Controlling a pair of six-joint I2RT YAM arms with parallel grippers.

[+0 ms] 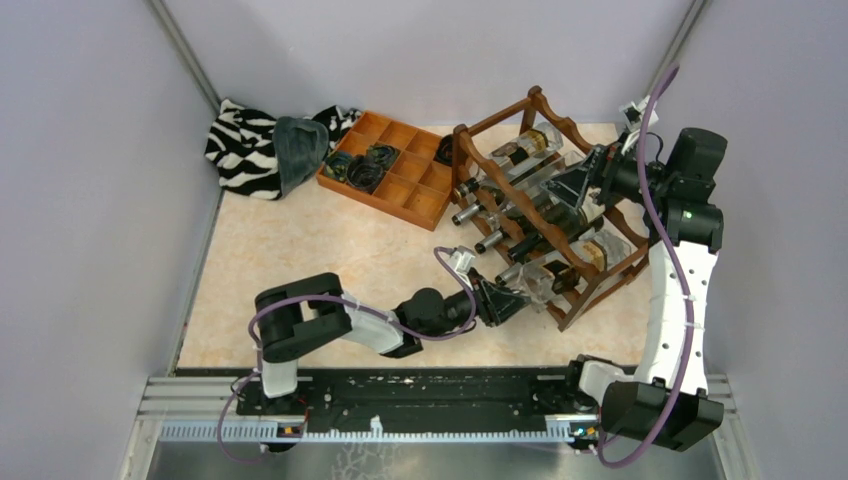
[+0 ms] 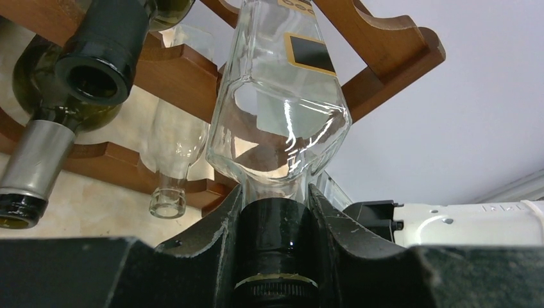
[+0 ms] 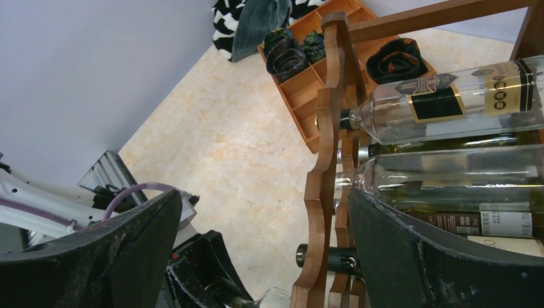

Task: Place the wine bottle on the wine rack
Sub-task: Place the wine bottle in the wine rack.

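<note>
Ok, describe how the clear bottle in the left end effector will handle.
The clear bottle is glass: probably fragile and slick. It looks empty, likely light. Gripped at the neck by the left end effector, it may pivot.

The left arm and the right arm had the same build: white shells on the long links and black rounded housings at the joints. A purple cable ran along each arm in loops, fixed on the right arm with thin white ties. A small green light glowed on the right arm. The left gripper and the right gripper were black and wedge-shaped, and the fingers had pale scuffs along the edges.
</note>
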